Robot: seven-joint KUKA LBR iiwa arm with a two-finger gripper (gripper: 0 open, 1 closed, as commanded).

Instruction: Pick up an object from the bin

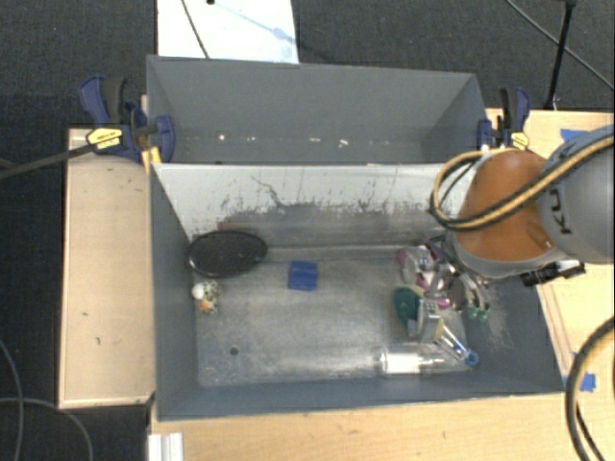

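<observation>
A: Looking at the claw [434,296], is it clenched or released?
B: Can't tell. It sits low in the heap at the bin's [317,104] right end, w/ the orange cover [500,214] hiding the wrist above it and pink-purple clutter [423,262] mixed in around it.
A: Holding anything?
B: Can't tell that either. Nearest things: a green lump [406,303] just beside it, view-left, and a clear tube [408,361] lying below it near the front wall.
A: Rest of the bin?
B: Well apart, on the left side: a blue cube [303,276], a black oval [227,254], and a small whitish bit [205,296], too small to ID.
</observation>
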